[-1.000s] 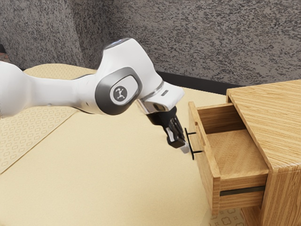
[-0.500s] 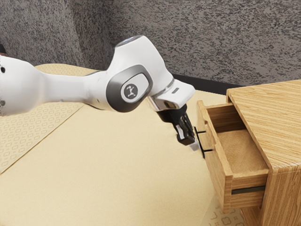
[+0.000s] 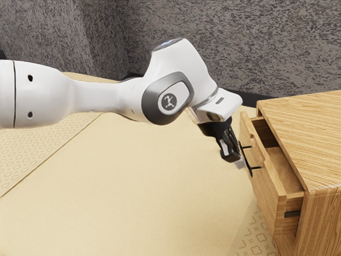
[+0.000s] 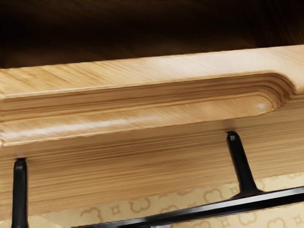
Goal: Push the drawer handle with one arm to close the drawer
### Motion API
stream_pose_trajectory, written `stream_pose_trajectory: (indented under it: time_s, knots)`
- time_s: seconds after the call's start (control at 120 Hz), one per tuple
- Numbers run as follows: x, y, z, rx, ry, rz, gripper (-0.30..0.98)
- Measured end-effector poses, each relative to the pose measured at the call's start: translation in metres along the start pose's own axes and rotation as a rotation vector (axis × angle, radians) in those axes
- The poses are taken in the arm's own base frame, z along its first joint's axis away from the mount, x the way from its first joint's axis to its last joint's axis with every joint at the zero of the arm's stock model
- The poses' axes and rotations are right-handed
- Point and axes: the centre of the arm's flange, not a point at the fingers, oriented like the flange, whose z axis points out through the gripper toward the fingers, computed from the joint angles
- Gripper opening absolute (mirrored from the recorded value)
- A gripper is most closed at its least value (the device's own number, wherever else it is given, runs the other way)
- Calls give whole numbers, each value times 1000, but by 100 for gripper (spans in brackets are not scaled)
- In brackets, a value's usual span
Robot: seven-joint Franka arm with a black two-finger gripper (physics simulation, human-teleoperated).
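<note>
- Gripper [image 3: 238,161] right of centre in exterior view, at handle [image 4: 275,198].
- Drawer [image 3: 266,181] lower right, partly out of cabinet [image 3: 314,149].
- Can't tell gripper clenched or released.

Seven-joint arm [image 3: 40,95], extended from the exterior view's left: the white forearm [image 3: 98,97] lies nearly level, the wrist [image 3: 217,107] bends downward, and the black tool [image 3: 239,162] slants down toward the exterior view's right.
</note>
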Motion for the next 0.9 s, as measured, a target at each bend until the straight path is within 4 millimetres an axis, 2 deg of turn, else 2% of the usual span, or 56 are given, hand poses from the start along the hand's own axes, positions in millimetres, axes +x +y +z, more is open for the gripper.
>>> stream_pose_trajectory:
  time_s: [0.4,0.9]
  knots:
    - [22,-6,14,1,-1,17,-10]
    - [40,-15,26,-1,5,14,-10]
